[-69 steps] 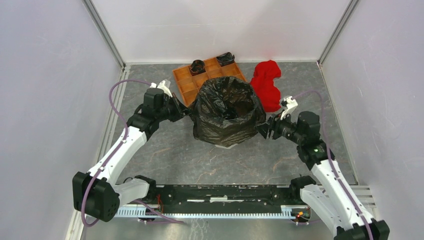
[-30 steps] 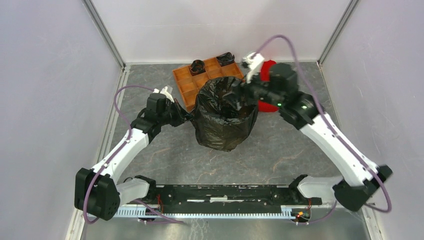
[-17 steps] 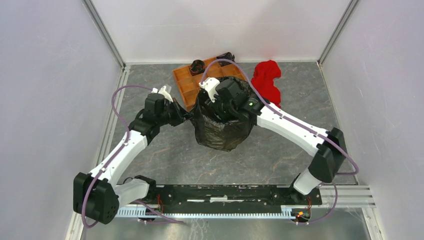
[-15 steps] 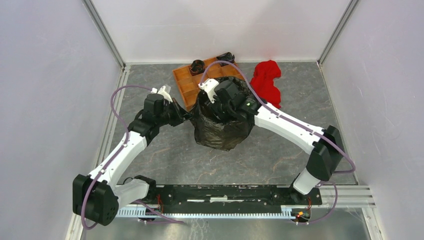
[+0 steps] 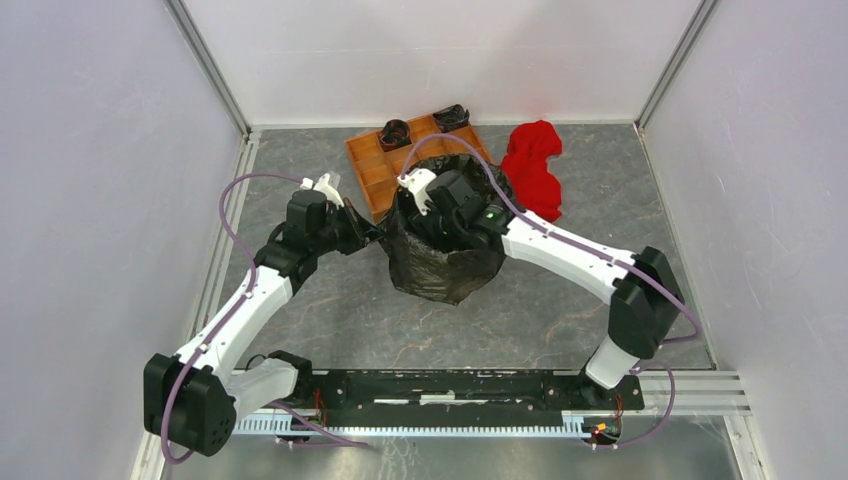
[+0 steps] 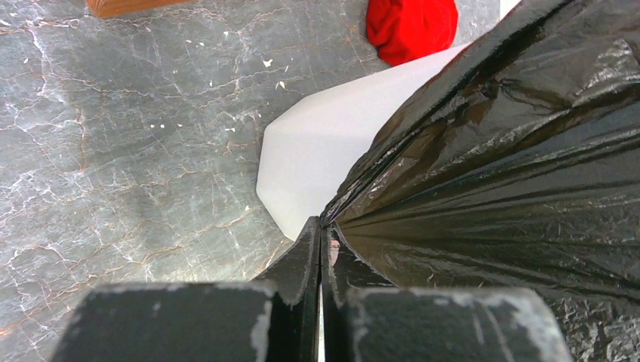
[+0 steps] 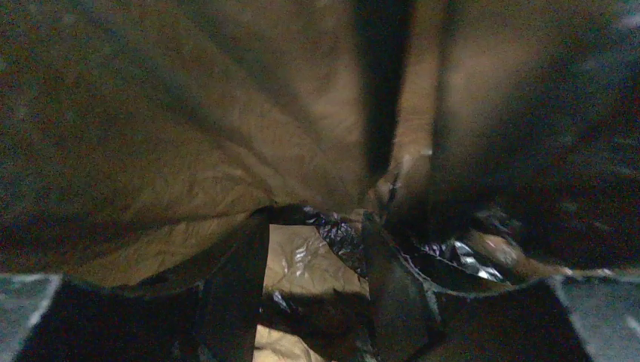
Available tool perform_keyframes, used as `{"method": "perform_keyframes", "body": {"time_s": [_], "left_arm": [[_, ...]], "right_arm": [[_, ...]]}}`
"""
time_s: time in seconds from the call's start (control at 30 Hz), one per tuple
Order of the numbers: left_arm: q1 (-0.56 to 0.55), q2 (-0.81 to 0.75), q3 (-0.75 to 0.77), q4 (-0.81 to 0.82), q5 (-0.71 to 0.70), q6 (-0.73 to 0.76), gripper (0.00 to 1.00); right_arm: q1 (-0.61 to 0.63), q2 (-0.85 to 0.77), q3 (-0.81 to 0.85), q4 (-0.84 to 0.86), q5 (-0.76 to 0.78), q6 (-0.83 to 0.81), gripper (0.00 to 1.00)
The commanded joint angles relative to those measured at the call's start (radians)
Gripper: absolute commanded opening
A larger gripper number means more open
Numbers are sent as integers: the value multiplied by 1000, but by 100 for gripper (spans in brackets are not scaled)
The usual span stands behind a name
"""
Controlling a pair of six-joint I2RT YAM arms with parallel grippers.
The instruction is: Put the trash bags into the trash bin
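While my left gripper is clamped tight on a fold of the black trash bag at the centre of the top view, the bag drapes over the white trash bin. My right gripper sits down inside the bag's mouth, jaws spread apart, with crinkled plastic all around.

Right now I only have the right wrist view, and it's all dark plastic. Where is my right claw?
Observer: The top view shows the right claw down inside the mouth of the trash bin, which the trash bag drapes.
Operator: What's the left claw doing?
Observer: The left claw is shut on a fold of the bag at the bin's left side.
Operator: Is the bin fully covered there?
Observer: No, its white wall shows bare beside that pinch.
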Motion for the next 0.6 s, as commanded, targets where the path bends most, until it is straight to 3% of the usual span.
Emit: {"method": "perform_keyframes", "body": {"time_s": [0.0,0.33,0.57], "left_arm": [[6,-1,-12,33,-27,2,2],[6,-3,-16,25,-26,19,2],[5,-4,-30,29,-26,18,2]], "right_arm": [[0,-139,67,-45,22,-5,58],[-3,-182,202,-167,189,-54,79],[-25,-100,272,-162,226,-101,82]]}}
